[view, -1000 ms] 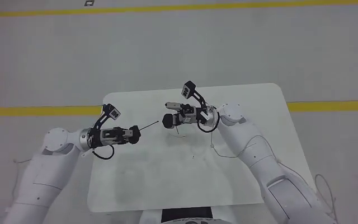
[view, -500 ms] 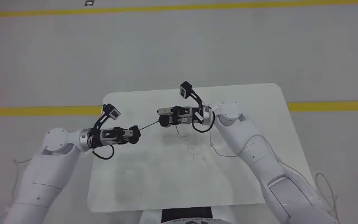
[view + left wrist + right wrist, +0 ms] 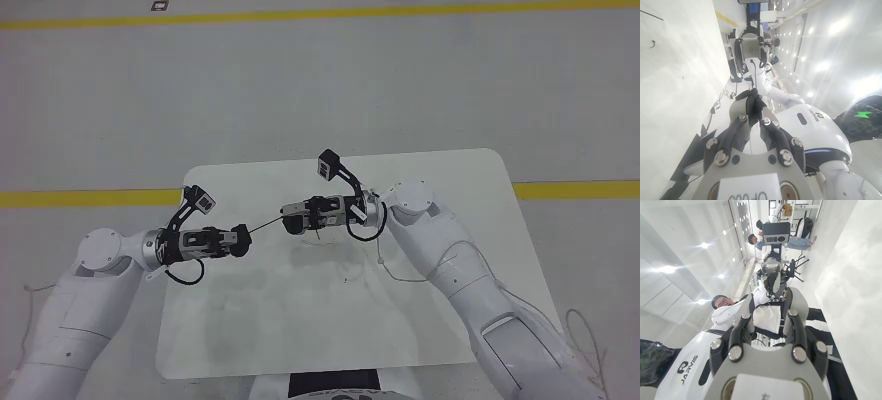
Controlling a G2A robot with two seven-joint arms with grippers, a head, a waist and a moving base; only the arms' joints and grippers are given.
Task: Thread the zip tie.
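Top view, mid-frame over the white worktop (image 3: 450, 300): the left hand (image 3: 238, 239) sits left of centre, pressed together on one end of the zip tie (image 3: 263, 227). The tie runs from it as a thin dark line up and to the right, apparently held clear of the surface. In the left wrist view the same hand (image 3: 753, 103) shows its pads closed on something dark; I cannot tell whether that end is the head or the tail. The right hand (image 3: 290, 214) is now at the tie's free tip, just right of centre. Change over the last second: this hand has slid leftward in the frame, closing the gap to the tip, while the left hand and the tie have kept their place. In the right wrist view the right hand (image 3: 768, 298) is spread, with nothing visible between the fingers, and it looks straight at the left hand farther off. Whether a finger already touches the tip is too fine to tell. Reading: the approach is nearly done and the two hands are lined up end to end. The pinch on the free end and the threading itself are not yet made. The next move calls for a close, well-centred grip. The strap is thin and springy, so a slight miss could push the tip aside.
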